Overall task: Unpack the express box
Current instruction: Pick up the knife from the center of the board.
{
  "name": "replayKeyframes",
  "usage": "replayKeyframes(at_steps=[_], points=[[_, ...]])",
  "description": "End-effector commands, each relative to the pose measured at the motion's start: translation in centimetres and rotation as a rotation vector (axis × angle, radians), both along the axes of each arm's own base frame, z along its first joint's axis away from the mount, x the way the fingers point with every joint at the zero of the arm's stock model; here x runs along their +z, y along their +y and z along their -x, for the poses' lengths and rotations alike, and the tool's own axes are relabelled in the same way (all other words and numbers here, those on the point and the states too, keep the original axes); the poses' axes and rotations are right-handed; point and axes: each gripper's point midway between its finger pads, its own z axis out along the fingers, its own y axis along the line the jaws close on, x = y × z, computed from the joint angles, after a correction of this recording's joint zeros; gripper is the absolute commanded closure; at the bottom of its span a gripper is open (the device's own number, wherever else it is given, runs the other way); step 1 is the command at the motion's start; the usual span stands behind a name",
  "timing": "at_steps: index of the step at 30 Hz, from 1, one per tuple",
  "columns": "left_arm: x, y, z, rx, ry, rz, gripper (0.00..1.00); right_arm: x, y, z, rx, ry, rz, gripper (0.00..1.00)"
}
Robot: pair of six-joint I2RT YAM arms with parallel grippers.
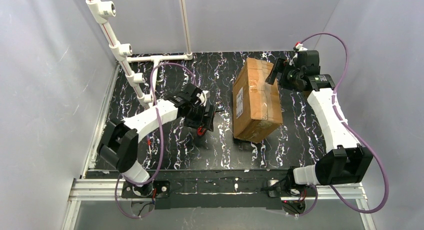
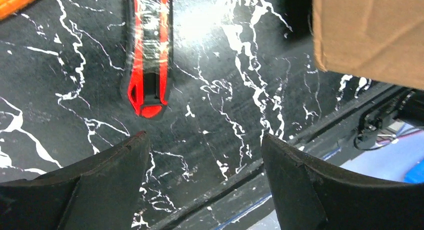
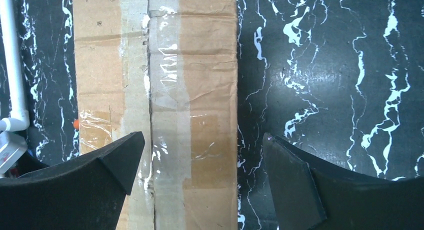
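Left wrist: red-and-black utility knife (image 2: 148, 55) lies on black marbled bench (image 2: 225, 90) before spread left jaws; right jaws, also spread, hover over taped brown cardboard box (image 1: 256, 100).

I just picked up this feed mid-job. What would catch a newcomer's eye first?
The big brown express box, with glossy tape along its seam, lies right of centre on the black marbled table, and the right tool is open over its far end. Next, a red-and-black utility knife lies flat on the table just ahead of the open left tool, not yet gripped.
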Motion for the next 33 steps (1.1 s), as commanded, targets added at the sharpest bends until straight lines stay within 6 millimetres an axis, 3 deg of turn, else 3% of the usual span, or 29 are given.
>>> replayKeyframes(at_steps=[1, 6, 16, 25, 31, 33], points=[[0.1, -0.4, -2.3, -0.018, -0.061, -0.039, 0.2, 3.1, -1.3, 0.2, -0.047, -0.09, 0.048, 0.02], [-1.4, -0.5, -4.4, -0.042, -0.07, -0.128, 0.21, 5.1, -1.7, 0.8, -0.056, -0.137, 0.058, 0.02], [-3.3, -0.8, -6.7, -0.086, -0.126, -0.28, 0.28, 9.7, 2.4, 3.9, 0.141, -0.297, -0.008, 0.02], [-6.2, -0.8, -7.6, -0.092, -0.091, -0.387, 0.36, 12.6, 4.3, 6.1, 0.23, -0.408, -0.048, 0.02], [-7.0, -0.9, -7.6, -0.097, -0.072, -0.395, 0.51, 14.1, 5.8, 7.4, 0.304, -0.471, -0.036, 0.02], [-6.7, -1.0, -7.5, -0.098, -0.073, -0.387, 0.61, 14.7, 6.3, 7.8, 0.327, -0.492, -0.035, 0.02]])
